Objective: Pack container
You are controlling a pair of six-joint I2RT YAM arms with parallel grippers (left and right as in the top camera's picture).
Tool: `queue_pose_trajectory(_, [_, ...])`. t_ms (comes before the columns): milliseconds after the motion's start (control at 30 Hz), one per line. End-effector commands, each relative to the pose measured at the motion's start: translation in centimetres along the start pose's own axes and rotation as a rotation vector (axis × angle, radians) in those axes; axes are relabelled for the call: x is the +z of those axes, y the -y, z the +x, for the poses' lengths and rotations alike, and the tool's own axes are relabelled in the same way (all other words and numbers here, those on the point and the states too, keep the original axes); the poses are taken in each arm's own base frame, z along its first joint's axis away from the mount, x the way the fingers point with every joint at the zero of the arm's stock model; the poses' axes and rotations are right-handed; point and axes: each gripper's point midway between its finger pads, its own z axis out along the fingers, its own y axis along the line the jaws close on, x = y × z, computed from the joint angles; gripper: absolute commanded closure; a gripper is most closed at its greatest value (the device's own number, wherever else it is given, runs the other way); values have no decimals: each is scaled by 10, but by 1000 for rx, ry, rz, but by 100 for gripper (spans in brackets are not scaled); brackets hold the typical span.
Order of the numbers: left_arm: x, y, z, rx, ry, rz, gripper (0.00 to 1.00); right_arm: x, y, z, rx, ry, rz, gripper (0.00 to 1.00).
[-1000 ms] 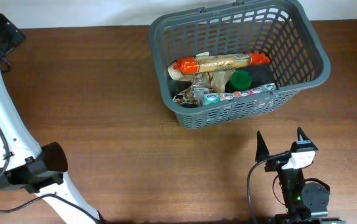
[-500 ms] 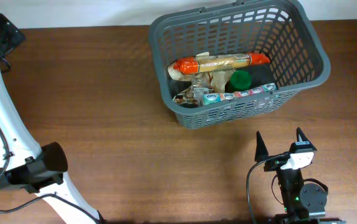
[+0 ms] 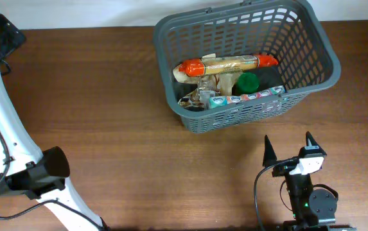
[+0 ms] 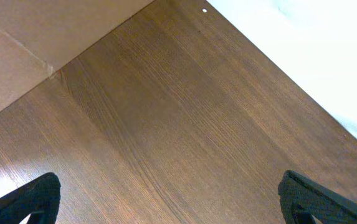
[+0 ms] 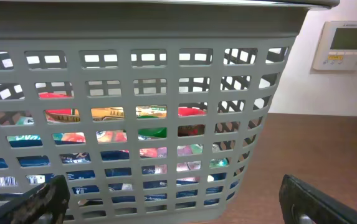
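The dark grey basket [image 3: 299, 38] stands at the back right of the table and holds several groceries, among them a long orange-ended packet [image 3: 228, 64] and a green lid [image 3: 247, 81]. My right gripper [image 3: 289, 146] is open and empty near the front edge, in front of the basket. In the right wrist view the basket's lattice wall [image 5: 134, 37] fills the left and middle of the frame, with groceries showing through the slots. My left gripper [image 4: 172, 199] is open and empty over bare wood; in the overhead view it is visible at the far left.
The left arm's white links [image 3: 4, 135] run down the left side of the table. A wall-mounted control panel [image 5: 349, 43] shows behind the basket. The table's far edge [image 4: 271, 56] shows in the left wrist view.
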Motion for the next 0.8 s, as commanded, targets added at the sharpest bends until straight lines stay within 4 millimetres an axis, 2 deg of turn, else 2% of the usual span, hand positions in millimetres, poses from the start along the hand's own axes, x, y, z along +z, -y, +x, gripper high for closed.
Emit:
queue_pose_trajectory(0, [-15, -3, -6, -25, 36, 15, 1, 0, 4, 0, -4, 7, 20, 1])
queue_pose_trajectory(167, [-15, -3, -6, -25, 36, 15, 1, 0, 4, 3, -4, -4, 20, 1])
queue_pose_trajectory(333, [-15, -3, -6, -25, 36, 15, 1, -1, 4, 24, -2, -89, 20, 1])
queue_pose_trajectory(767, [-15, -3, -6, -25, 36, 15, 1, -1, 4, 24, -2, -88, 19, 1])
